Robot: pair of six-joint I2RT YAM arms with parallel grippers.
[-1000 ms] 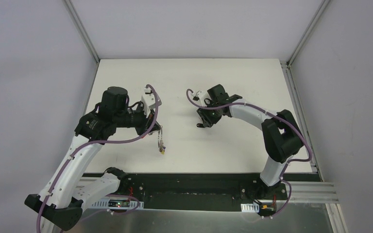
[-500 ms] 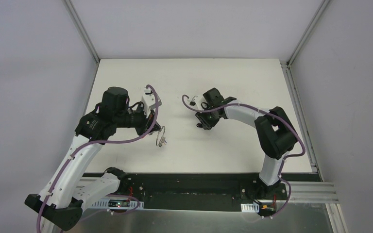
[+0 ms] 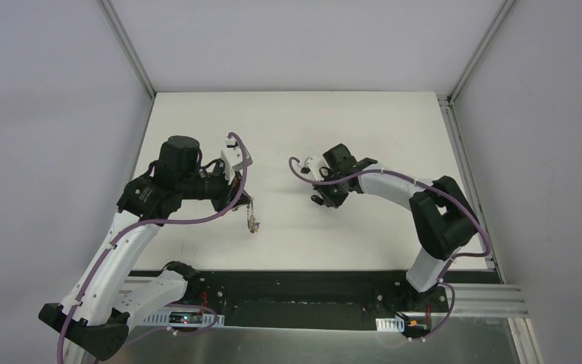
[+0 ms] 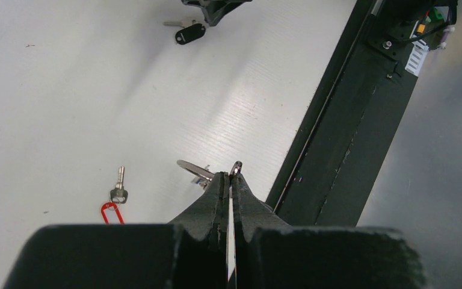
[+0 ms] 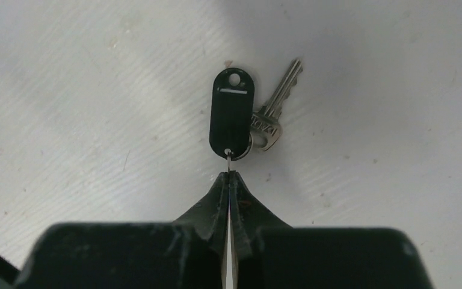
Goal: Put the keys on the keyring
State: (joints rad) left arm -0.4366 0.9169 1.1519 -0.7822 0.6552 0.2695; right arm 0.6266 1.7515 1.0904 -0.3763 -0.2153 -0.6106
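Note:
My left gripper [image 3: 248, 203] [image 4: 230, 175] is shut on the thin silver keyring [image 4: 194, 169]. The ring's bunch of keys [image 3: 255, 224] hangs below the gripper, over the near part of the table. My right gripper [image 3: 319, 199] [image 5: 228, 174] is shut on the small wire loop of the black-tag key. The black tag [image 5: 231, 114] and its silver key [image 5: 275, 111] hang just past the fingertips, close to the table. They also show in the left wrist view [image 4: 189, 34]. The red-tag key [image 4: 115, 201] lies flat on the table, apart from both grippers.
The white table [image 3: 295, 121] has grey walls on both sides. A black rail [image 3: 311, 284] [image 4: 343, 120] runs along its near edge, in front of the keyring.
The right gripper has shifted slightly nearer and shut on the black-tag key. The keys hanging from the keyring swung up and have settled back down.

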